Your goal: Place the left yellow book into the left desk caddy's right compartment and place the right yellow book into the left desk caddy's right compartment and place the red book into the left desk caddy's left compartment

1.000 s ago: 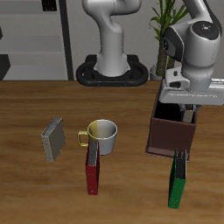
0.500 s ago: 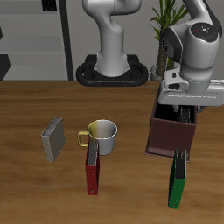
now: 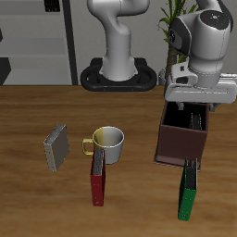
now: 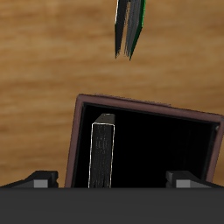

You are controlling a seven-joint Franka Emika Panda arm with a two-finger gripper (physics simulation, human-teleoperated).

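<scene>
I'm leaving the other grey book (image 3: 56, 147) lying beside the mug (image 3: 107, 143), red book (image 3: 97, 179) upright in front of it. My gripper (image 3: 197, 109) is rising empty, fingers apart, above the caddy (image 3: 179, 145). One grey book (image 4: 102, 154) is standing inside its end section, so one placement looks done.

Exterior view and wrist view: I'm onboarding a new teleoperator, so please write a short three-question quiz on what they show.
1. True or false: the red book already stands inside the desk caddy.
2. Which lies nearest the mug? A) red book B) green book C) grey book
3. How many books does the wrist view show inside the caddy?

Key: 1 false, it stands on the table. 2 A. 3 one, the upright book.
</scene>
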